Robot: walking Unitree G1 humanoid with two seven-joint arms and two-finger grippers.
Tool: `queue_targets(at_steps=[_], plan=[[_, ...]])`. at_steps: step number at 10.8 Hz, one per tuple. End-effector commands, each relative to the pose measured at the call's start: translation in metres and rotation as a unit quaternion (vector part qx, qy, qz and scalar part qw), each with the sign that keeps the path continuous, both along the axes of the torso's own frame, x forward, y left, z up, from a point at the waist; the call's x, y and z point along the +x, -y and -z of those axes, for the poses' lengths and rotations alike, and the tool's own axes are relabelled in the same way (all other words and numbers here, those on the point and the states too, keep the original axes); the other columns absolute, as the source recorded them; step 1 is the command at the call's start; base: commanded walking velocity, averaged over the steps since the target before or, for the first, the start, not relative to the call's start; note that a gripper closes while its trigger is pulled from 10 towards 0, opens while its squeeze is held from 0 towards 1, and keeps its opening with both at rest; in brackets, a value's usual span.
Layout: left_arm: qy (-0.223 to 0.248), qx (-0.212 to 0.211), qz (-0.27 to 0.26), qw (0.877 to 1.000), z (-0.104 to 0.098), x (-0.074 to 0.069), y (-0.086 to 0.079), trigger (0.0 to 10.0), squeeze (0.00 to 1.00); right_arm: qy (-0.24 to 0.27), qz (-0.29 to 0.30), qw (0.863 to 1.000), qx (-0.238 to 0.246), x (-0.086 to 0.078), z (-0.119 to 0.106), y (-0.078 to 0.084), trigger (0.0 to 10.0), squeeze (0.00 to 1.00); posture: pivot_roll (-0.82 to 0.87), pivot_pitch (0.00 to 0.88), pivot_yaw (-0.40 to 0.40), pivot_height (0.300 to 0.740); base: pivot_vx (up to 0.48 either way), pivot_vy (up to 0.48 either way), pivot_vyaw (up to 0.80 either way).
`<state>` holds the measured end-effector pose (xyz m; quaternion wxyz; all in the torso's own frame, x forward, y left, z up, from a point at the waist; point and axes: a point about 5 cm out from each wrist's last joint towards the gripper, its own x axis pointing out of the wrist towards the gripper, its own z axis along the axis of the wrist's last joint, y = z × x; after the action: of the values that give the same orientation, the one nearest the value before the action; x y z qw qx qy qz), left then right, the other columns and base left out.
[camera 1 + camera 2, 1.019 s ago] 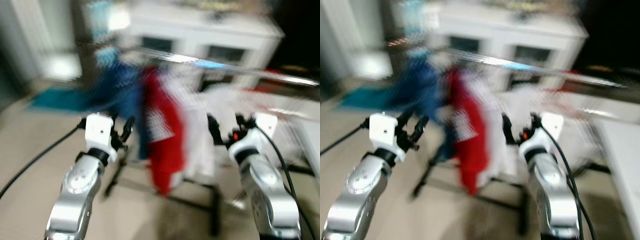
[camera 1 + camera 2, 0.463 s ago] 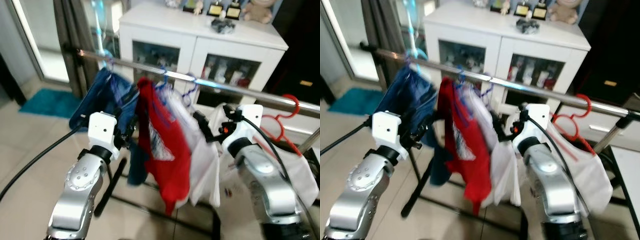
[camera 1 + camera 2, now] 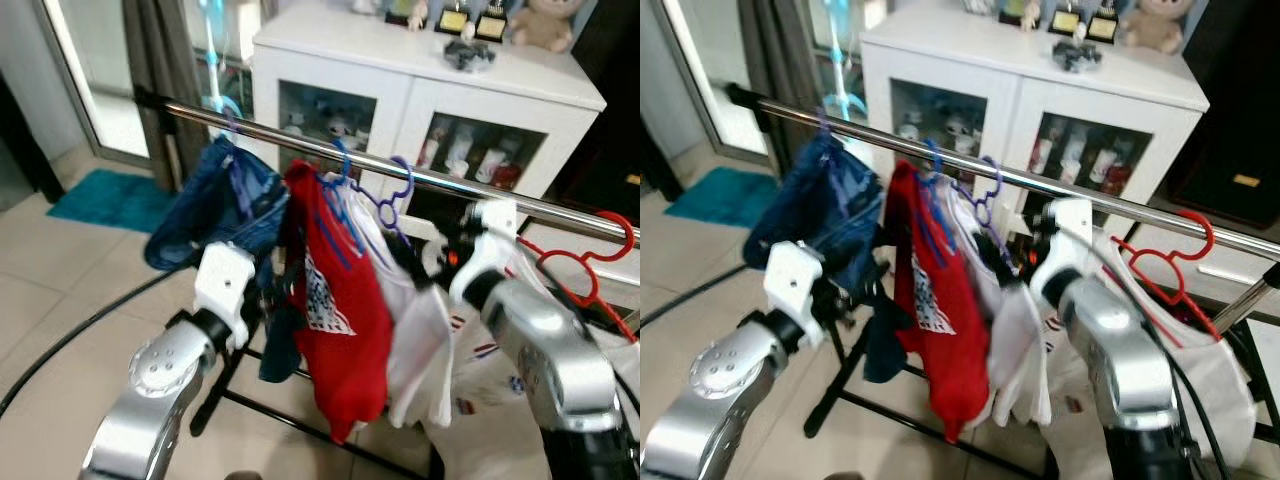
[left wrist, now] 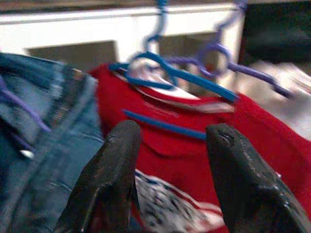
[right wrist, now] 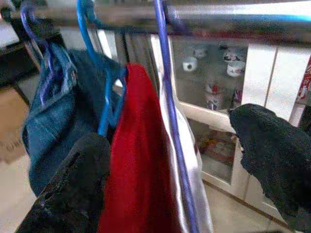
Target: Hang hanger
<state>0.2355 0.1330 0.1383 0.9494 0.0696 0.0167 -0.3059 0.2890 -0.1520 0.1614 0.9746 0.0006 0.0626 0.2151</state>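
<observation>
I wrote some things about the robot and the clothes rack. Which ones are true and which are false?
1. A red shirt hangs on the metal rail. True.
2. The red hanger hangs left of the jeans. False: it hangs far to their right.
3. The left gripper is clamped shut. False: its fingers are apart, with the red shirt beyond them.
4. A white cabinet stands behind the rack. True.
5. The right gripper is open. True.
</observation>
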Motion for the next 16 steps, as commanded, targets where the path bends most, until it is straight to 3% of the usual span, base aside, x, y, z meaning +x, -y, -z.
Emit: queue_targets(at_steps=[1, 4, 6, 8, 9, 10, 11, 15, 16], plan=[[-0.006, -0.001, 0.024, 1.0, -0.002, -0.003, 0.004, 10.0, 0.0, -0.01, 0.018, 1.0, 0.008, 0.004, -0.003, 0.006, 10.0, 0.0, 0.13, 0.0, -0.064, 0.74, 0.0, 0.0, 0.0], [-0.031, 0.015, 0.055, 0.998, 0.002, -0.007, -0.003, 10.0, 0.0, -0.052, 0.031, 0.998, 0.015, 0.028, -0.005, -0.003, 10.0, 0.0, 0.14, 0.0, -0.06, 0.74, 0.0, 0.0, 0.0], [-0.032, 0.017, 0.067, 0.997, -0.001, -0.007, -0.003, 10.0, 0.0, -0.059, 0.047, 0.997, -0.016, 0.048, -0.01, -0.006, 10.0, 0.0, 0.15, 0.0, -0.063, 0.74, 0.0, 0.0, 0.0], [-0.033, 0.022, 0.068, 0.997, -0.001, -0.007, -0.004, 10.0, 0.0, -0.078, 0.061, 0.995, -0.025, 0.054, -0.007, -0.003, 10.0, 0.0, 0.16, 0.0, -0.069, 0.74, 0.0, 0.0, 0.0], [-0.035, 0.024, 0.071, 0.997, -0.002, -0.007, -0.004, 10.0, 0.0, -0.093, 0.071, 0.993, -0.022, 0.057, -0.004, -0.002, 3.1, 0.0, 0.16, 0.0, -0.068, 0.74, 0.0, 0.0, 0.0], [-0.036, 0.023, 0.074, 0.996, -0.002, -0.007, -0.003, 10.0, 0.0, -0.102, 0.071, 0.992, -0.019, 0.058, -0.002, -0.003, 0.9, 0.0, 0.16, 0.0, -0.066, 0.74, 0.0, 0.0, 0.0], [-0.035, 0.022, 0.081, 0.996, -0.002, -0.007, -0.002, 10.0, 0.0, -0.108, 0.072, 0.991, -0.014, 0.059, -0.001, -0.003, 0.0, 0.0, 0.16, 0.0, -0.065, 0.74, 0.0, 0.0, 0.0], [-0.032, 0.02, 0.105, 0.994, -0.004, -0.009, 0.003, 10.0, 0.0, -0.128, 0.071, 0.989, 0.001, 0.061, 0.004, -0.004, 0.0, 0.0, 0.16, 0.0, -0.064, 0.74, 0.0, 0.0, 0.0], [-0.013, -0.001, 0.11, 0.994, -0.01, -0.009, 0.006, 10.0, 0.0, -0.131, 0.07, 0.989, 0.003, 0.062, 0.005, -0.006, 0.0, 0.0, 0.16, 0.0, -0.066, 0.74, 0.0, 0.0, 0.0]])
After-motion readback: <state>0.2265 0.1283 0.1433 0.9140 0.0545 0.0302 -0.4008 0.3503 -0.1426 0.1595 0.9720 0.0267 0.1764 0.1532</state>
